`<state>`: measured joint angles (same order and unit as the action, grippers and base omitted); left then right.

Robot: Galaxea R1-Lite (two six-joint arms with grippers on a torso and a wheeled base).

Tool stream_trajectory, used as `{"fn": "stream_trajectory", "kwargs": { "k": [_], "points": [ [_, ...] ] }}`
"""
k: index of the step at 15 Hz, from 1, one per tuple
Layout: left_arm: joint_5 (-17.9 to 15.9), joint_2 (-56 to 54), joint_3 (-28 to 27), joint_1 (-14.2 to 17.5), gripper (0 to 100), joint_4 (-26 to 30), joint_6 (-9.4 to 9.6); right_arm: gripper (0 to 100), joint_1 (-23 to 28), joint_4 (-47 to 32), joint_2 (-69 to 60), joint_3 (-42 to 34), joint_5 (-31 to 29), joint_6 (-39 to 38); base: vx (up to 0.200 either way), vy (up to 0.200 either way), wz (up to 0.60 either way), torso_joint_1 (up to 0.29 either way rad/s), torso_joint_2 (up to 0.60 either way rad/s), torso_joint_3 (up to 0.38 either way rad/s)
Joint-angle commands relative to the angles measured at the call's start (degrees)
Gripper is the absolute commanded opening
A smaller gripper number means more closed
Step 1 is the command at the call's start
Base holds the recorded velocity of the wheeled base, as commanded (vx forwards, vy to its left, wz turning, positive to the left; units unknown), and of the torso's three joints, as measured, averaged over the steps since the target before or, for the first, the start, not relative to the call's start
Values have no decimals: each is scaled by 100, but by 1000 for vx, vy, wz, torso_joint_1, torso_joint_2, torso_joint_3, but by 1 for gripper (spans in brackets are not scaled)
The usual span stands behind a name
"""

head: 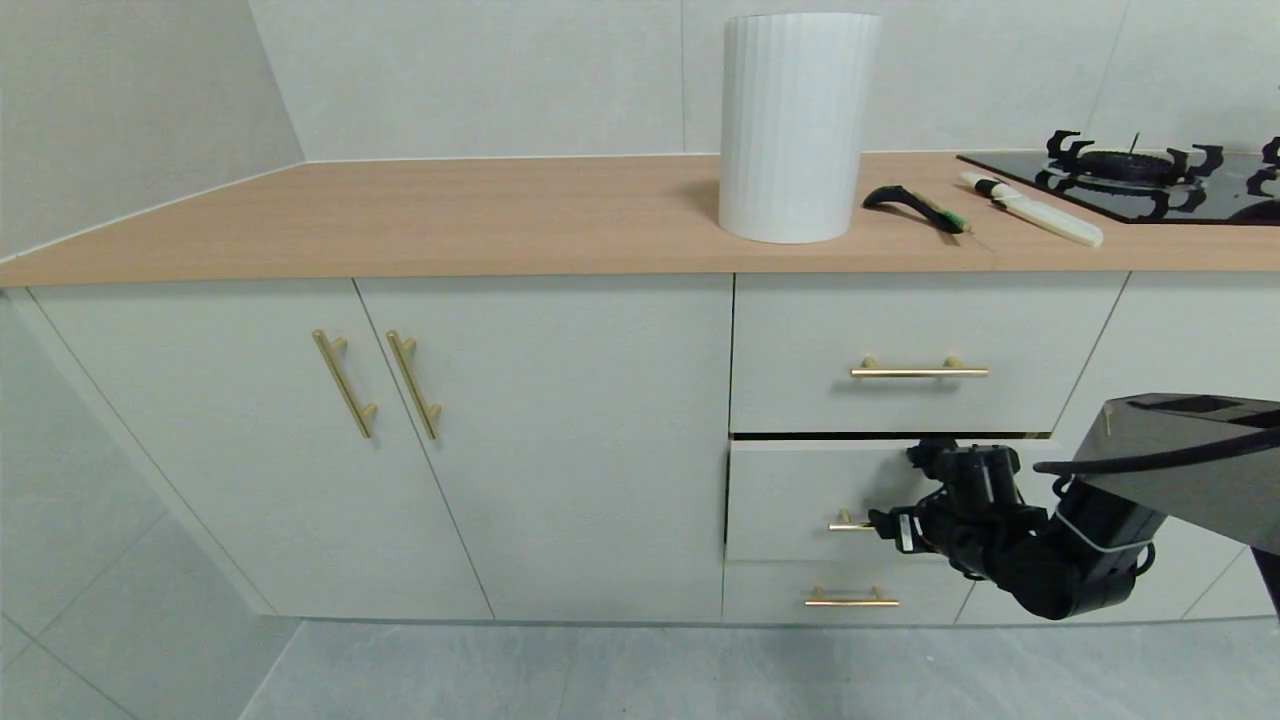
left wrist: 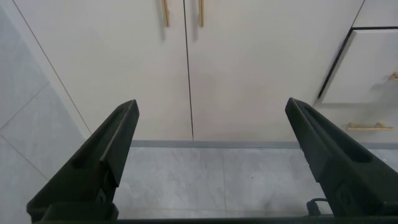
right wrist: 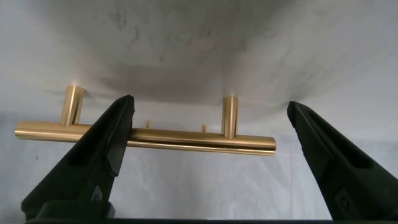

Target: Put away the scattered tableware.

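Note:
On the wooden counter [head: 450,215] lie a black-handled utensil [head: 905,200] and a white-sheathed knife [head: 1040,215], right of a tall white ribbed container [head: 795,125]. Below them the middle drawer [head: 800,500] stands slightly out, with a dark gap along its top. My right gripper [head: 880,522] is open just in front of that drawer's brass handle [head: 845,523]. In the right wrist view the handle [right wrist: 155,140] runs across the space between the spread fingers [right wrist: 102,155], untouched. My left gripper [left wrist: 211,118] is open and holds nothing, low before the double cabinet doors [left wrist: 189,62].
A black gas hob [head: 1130,180] occupies the counter's far right. The top drawer [head: 918,372] and bottom drawer [head: 850,601] are closed. Double doors with brass handles [head: 345,385] fill the left of the cabinet. Grey tiled floor [head: 600,670] lies below.

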<state>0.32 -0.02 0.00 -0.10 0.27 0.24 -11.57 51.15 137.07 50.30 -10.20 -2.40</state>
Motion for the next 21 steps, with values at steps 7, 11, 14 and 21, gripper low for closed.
{"fn": "stream_trajectory", "kwargs": {
  "k": [7,11,14,21],
  "points": [
    [3,2,0,1,100,0,2,100,-21,-1345,-1649,-460,168,328,0,0,0,0,0,0],
    [3,2,0,1,100,0,2,100,-126,-1749,-2615,-574,229,328,0,0,0,0,0,0],
    [3,2,0,1,100,0,2,100,-285,-1767,-3072,-618,229,302,0,0,0,0,0,0],
    [3,2,0,1,100,0,2,100,-364,-817,-2062,-293,45,3,0,0,0,0,0,0]
  ]
}}
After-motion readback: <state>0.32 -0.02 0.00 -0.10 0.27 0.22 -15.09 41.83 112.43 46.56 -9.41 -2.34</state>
